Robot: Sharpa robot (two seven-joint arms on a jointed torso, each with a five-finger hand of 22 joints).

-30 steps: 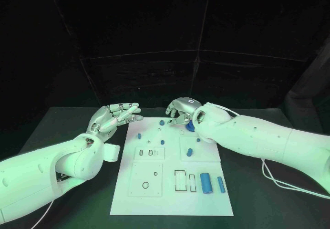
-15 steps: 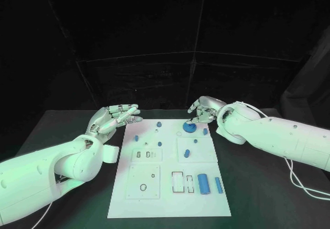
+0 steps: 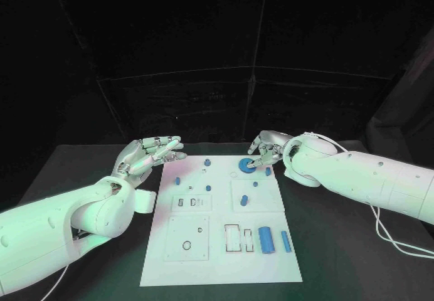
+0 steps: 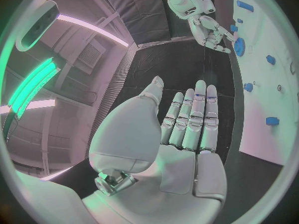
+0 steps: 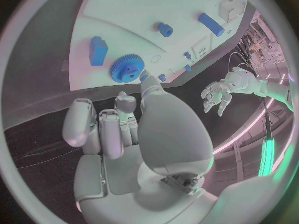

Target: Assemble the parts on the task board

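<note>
While both arms reach over the black table (image 3: 81,157), the scene reads like this:

Task board: the white task board (image 3: 217,251) lies in the middle of the table, long side running from 6 to 12 o'clock.

Blue gear: a round toothed blue gear (image 3: 246,165) lies flat on the board near its 12 o'clock edge, toward 1 o'clock.

Right hand: the right hand (image 3: 268,149) hovers at the 1 o'clock corner of the board, just beside the gear. Its fingers (image 5: 118,109) are curled inward and hold nothing; one fingertip comes close to the rim of the gear, and I cannot tell if it touches.

Left hand: the left hand (image 3: 145,157) is at 10 o'clock of the board, off its edge, palm facing sideways. Its fingers (image 4: 193,114) are straight, side by side and empty.

Other parts: a large blue cylinder (image 3: 267,239) and a thin blue bar (image 3: 286,241) lie near 5 o'clock; small blue pegs (image 3: 207,187) stand in the far half.
</note>
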